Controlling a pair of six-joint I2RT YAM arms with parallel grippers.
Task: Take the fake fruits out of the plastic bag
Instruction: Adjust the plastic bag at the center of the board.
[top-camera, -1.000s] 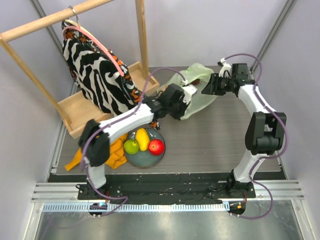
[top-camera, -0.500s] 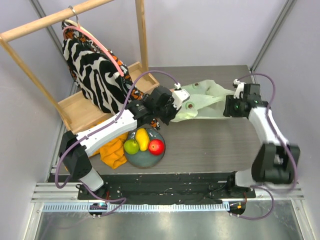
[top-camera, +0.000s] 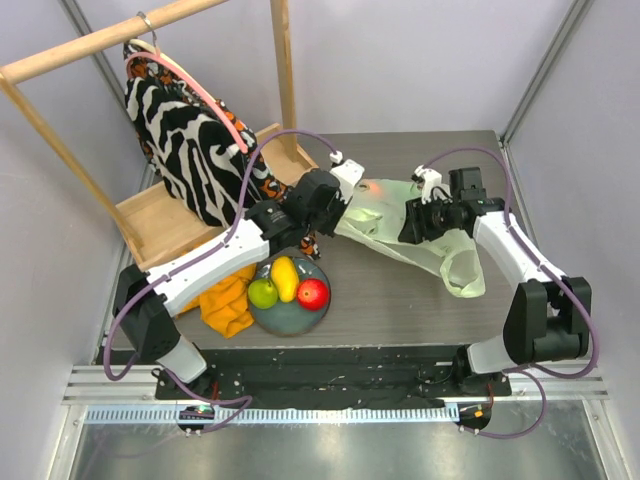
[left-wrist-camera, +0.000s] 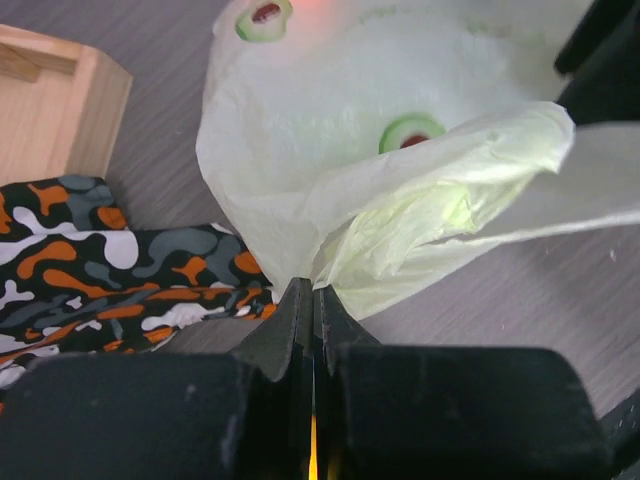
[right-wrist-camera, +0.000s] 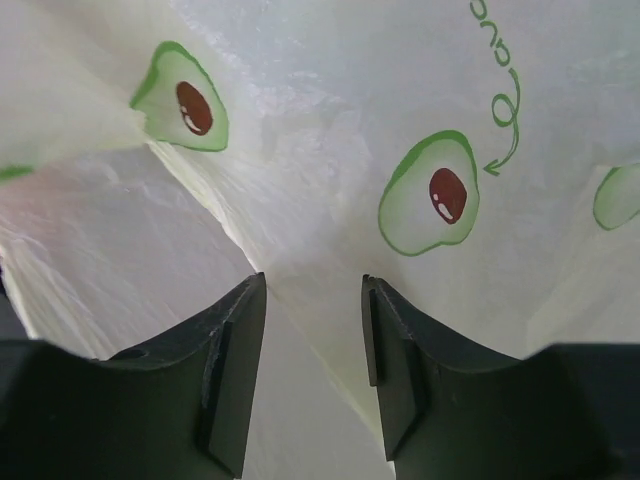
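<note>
Now | left claw (left-wrist-camera: 308, 292) is pinching edge of translucent pale-green avocado-print plastic bag (left-wrist-camera: 330, 130) | right claw (right-wrist-camera: 314, 290) is gaping over bag | bag is sagging onto grey worktop (top-camera: 400, 300)

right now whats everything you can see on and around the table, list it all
plastic bag: one, pale green with avocado prints, on the table between the grippers; a reddish glow shows through it, shape unclear
fake fruits: three, green, yellow and red, on the plate
plate: one, grey-blue, near edge, left of centre
orange cloth: one, just left of the plate
camo cloth: one, orange, black and white, by the left arm
zebra-print garment: one, black and white, hanging on the rack
wooden rack: one, light wood, far left
left gripper: shut on the bag's edge
right gripper: jaws apart, over the bag
</note>
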